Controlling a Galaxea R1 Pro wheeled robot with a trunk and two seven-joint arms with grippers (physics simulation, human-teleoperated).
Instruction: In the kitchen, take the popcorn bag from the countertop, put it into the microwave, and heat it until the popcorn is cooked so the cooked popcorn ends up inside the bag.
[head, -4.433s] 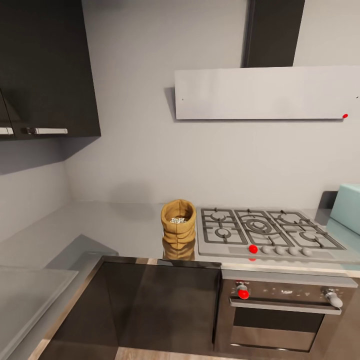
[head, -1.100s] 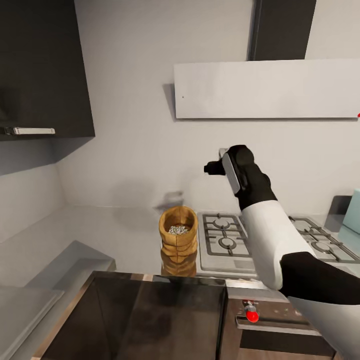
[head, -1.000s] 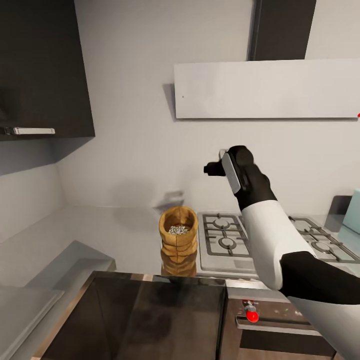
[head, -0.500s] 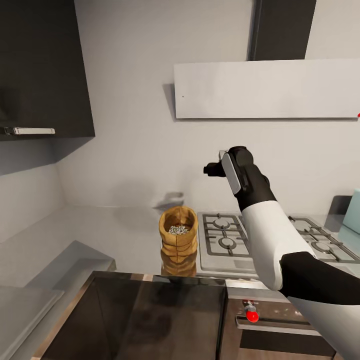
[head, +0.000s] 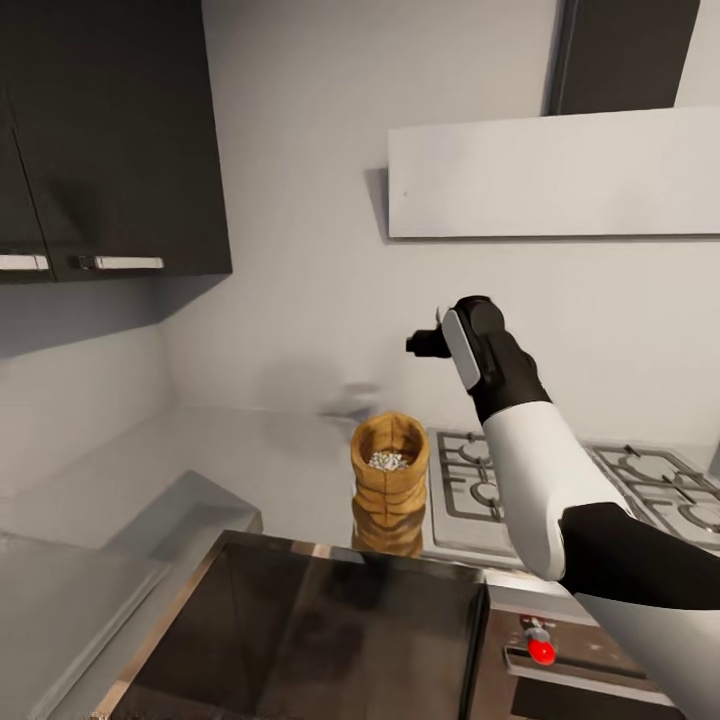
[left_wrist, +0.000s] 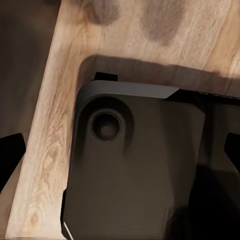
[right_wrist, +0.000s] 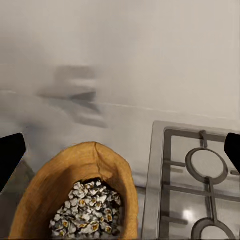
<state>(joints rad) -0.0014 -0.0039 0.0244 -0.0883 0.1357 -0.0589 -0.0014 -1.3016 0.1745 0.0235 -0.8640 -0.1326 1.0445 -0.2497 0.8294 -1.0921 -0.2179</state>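
Head view had the dark cabinet front (head: 330, 620) closest to the robot, then the right arm reaching up and forward over the counter with the right gripper (head: 432, 342) hanging in the air above and a bit to the right of the popcorn bag (head: 390, 477). So honestly the job had barely started: the bag sat upright on the countertop (head: 270, 460), just beside the left edge of the gas hob (head: 560, 490), not grabbed by anything. From the right wrist view the two dark fingertips sat far out at each side of the frame, so that claw looked wide open and empty, peeking down at the bag's rolled rim and the popcorn (right_wrist: 87, 210) bits heaped inside. The left gripper's fingers were spread wide too in the left wrist view, holding nothing, pointed down at the robot's own dark base (left_wrist: 135, 170) and the wood floor (left_wrist: 60, 125). Farther back was the grey wall with the white hood (head: 555, 172). Still left, I'd say: grab the bag, carry it to the microwave, heat it.
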